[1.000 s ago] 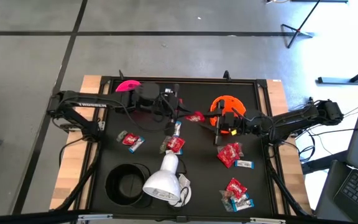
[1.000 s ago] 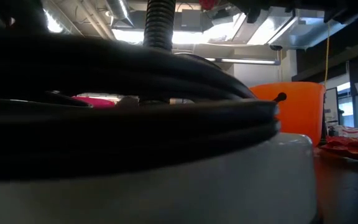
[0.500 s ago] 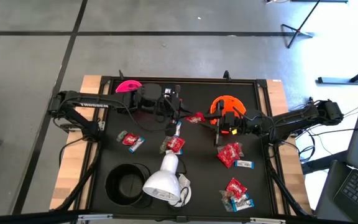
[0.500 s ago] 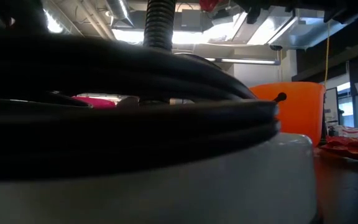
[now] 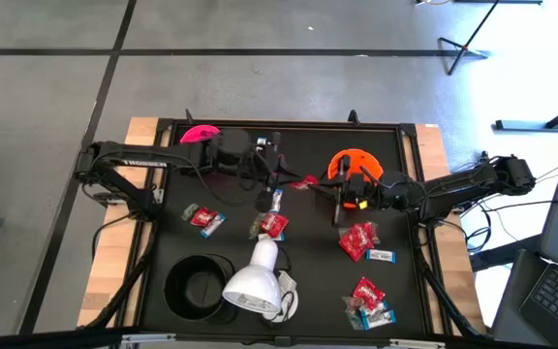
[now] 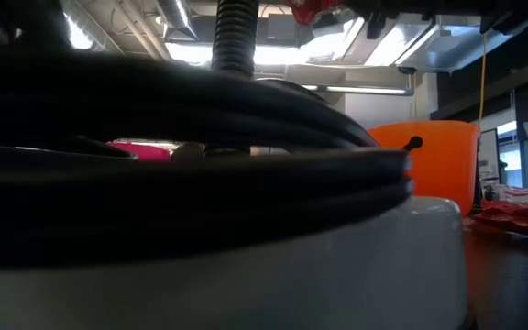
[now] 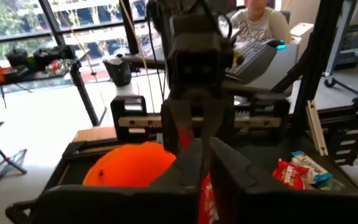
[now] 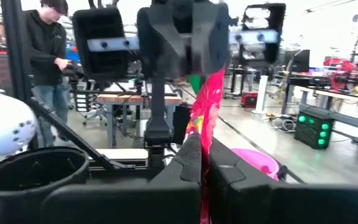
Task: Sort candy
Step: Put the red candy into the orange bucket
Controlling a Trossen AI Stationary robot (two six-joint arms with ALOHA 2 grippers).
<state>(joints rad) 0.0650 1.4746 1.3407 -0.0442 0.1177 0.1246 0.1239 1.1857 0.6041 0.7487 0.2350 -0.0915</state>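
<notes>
A red crinkly candy packet (image 5: pixel 306 181) hangs in the air near the orange cup (image 5: pixel 352 165), between my two grippers. My left gripper (image 5: pixel 291 180) reaches it from the table's left and is shut on it. My right gripper (image 5: pixel 320 185) meets it from the right and is shut on its other end. More candy lies on the black table: red packets (image 5: pixel 358 239) (image 5: pixel 271 225) (image 5: pixel 204 218) (image 5: pixel 368 294) and slim white-and-blue bars (image 5: pixel 277 201) (image 5: pixel 382 256). My left gripper pinches the red packet's left end (image 8: pixel 199 73) between its two fingers, coming level from the table's left. The packet is clear of the table. My right gripper pinches the packet's right end (image 8: pixel 202 144) between its two fingers, level from the table's right. The packet stands on edge and stretches between the two grippers.
A pink cup (image 5: pixel 200 135) stands at the far left and a black cup (image 5: pixel 200 284) at the near left. Next to the black cup is the white lamp head (image 5: pixel 253 281). People stand at benches beyond the table (image 8: pixel 45 50).
My right gripper has closed on the red packet's right end while my left gripper keeps the other end. The packet has stayed in the air at the same spot beside the orange cup.
</notes>
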